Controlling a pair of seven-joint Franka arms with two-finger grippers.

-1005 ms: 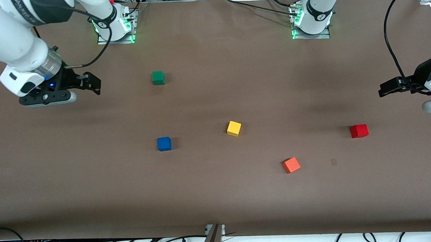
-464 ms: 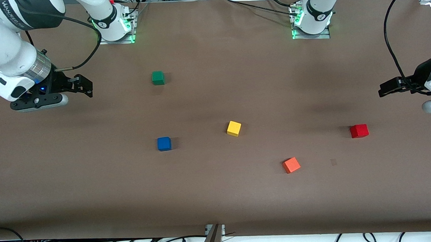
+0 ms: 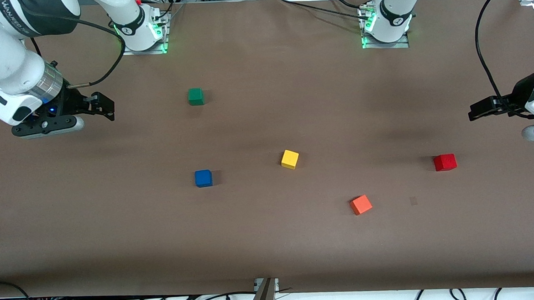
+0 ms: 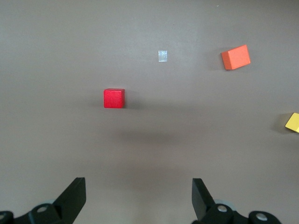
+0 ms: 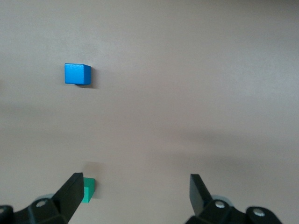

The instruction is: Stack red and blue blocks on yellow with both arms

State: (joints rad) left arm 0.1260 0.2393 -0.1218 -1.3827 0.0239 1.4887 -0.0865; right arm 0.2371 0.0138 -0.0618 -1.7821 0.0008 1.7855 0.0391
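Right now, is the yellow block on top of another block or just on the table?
Just on the table. The yellow block sits alone on the brown table, nothing under or on it.

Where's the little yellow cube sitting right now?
The yellow cube sits on the table near the middle, between the blue cube and the red cube, with the orange cube nearer the front camera.

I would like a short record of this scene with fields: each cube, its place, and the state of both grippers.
yellow cube: on the table, mid-table, nothing on it
blue cube: toward the right arm's end, apart from yellow
red cube: toward the left arm's end
orange cube: nearest the front camera
green cube: farthest from the front camera
left gripper: open, empty, above bare table by the red cube
right gripper: open, empty, above the table's end
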